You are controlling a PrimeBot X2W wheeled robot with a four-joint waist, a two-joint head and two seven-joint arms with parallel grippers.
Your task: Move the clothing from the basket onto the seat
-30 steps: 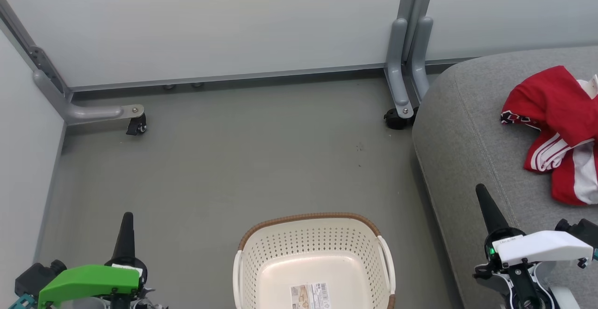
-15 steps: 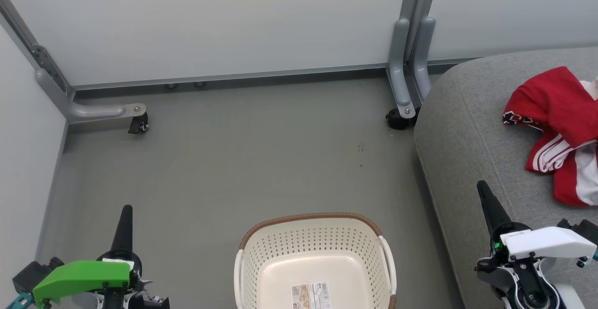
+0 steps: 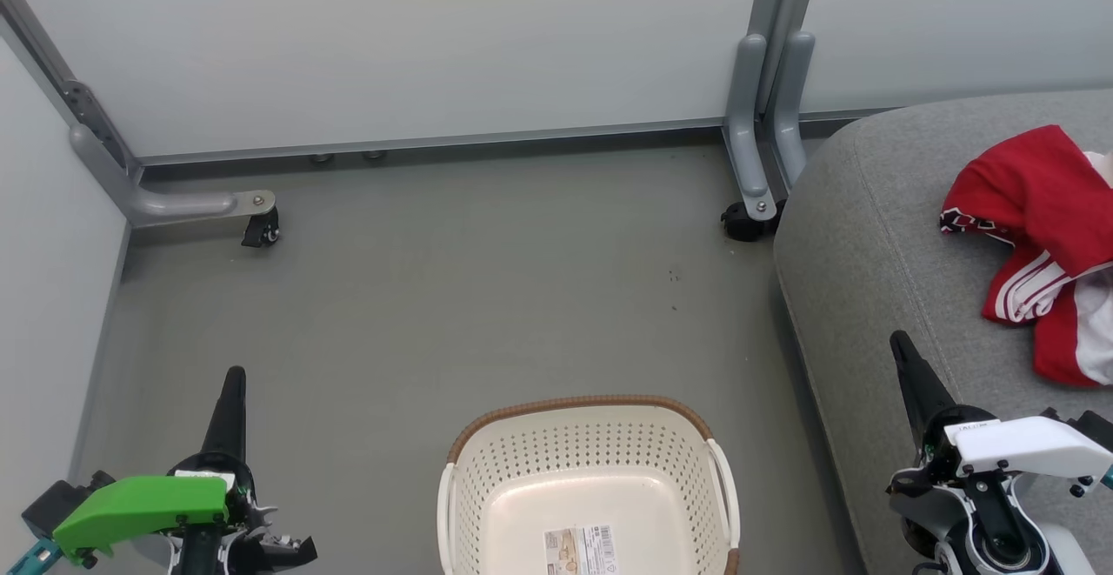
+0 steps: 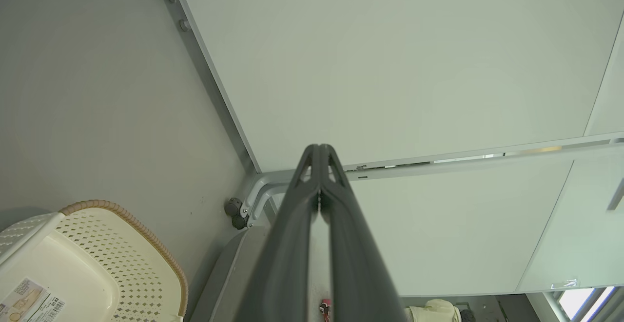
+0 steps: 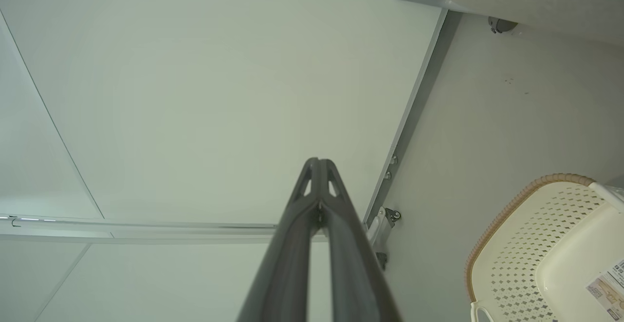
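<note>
The red and white clothing (image 3: 1039,244) lies crumpled on the grey seat (image 3: 869,253) at the right edge of the head view. On the floor at bottom centre stands the cream basket (image 3: 587,479), holding nothing but the paper label on its bottom; it also appears in the left wrist view as the basket (image 4: 92,268) and in the right wrist view as the basket (image 5: 546,249). My left gripper (image 3: 233,377) is shut and empty, left of the basket. Over the seat's front part my right gripper (image 3: 896,340) is shut and empty too. Both wrist views show pressed-together fingertips (image 4: 319,149) (image 5: 318,162).
Pale partition panels close the back and left, on grey metal feet with castors (image 3: 259,231) (image 3: 741,220). Grey floor (image 3: 452,297) lies between the basket and the panels. The seat's rounded edge stands just right of the basket.
Both grippers have moved slightly away from the bottom of the head view, still shut. The view itself has shifted a little. Clothing and basket stay put.
</note>
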